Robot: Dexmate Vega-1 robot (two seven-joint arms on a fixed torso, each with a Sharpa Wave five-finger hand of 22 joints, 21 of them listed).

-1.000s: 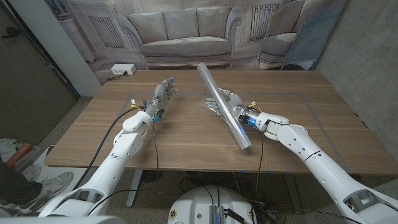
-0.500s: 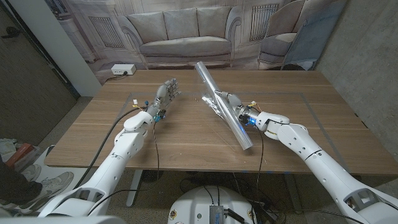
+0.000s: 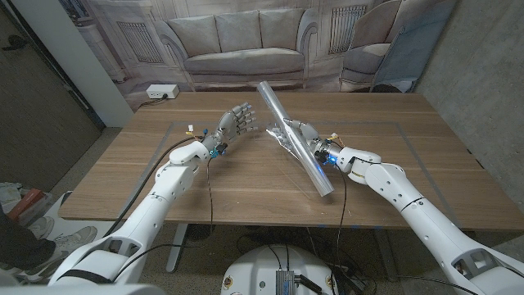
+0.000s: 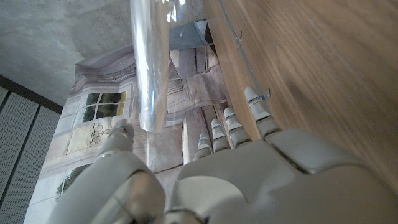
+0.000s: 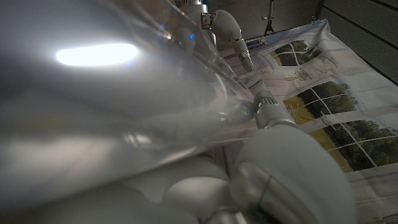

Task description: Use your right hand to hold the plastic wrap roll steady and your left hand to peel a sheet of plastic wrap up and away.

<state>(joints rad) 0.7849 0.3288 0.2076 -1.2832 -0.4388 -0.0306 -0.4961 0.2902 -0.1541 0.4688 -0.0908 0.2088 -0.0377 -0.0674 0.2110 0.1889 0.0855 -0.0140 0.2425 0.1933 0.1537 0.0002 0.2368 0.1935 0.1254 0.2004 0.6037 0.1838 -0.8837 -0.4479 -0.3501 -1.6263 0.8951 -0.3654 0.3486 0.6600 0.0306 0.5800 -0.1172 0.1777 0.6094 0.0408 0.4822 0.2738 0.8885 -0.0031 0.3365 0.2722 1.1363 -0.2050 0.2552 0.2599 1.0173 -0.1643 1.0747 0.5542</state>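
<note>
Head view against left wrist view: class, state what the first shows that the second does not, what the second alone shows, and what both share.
Head view alone: the right hand gripping the plastic wrap roll at mid-length, and the white power strip at the table's far edge. Left wrist view alone: the underside of the roll's end, seen past the left hand's fingers. Both: the roll, the left hand, empty with fingers apart, and the wooden table.

no readable txt, no labels, no brands, no nos. or signs anywhere
</note>
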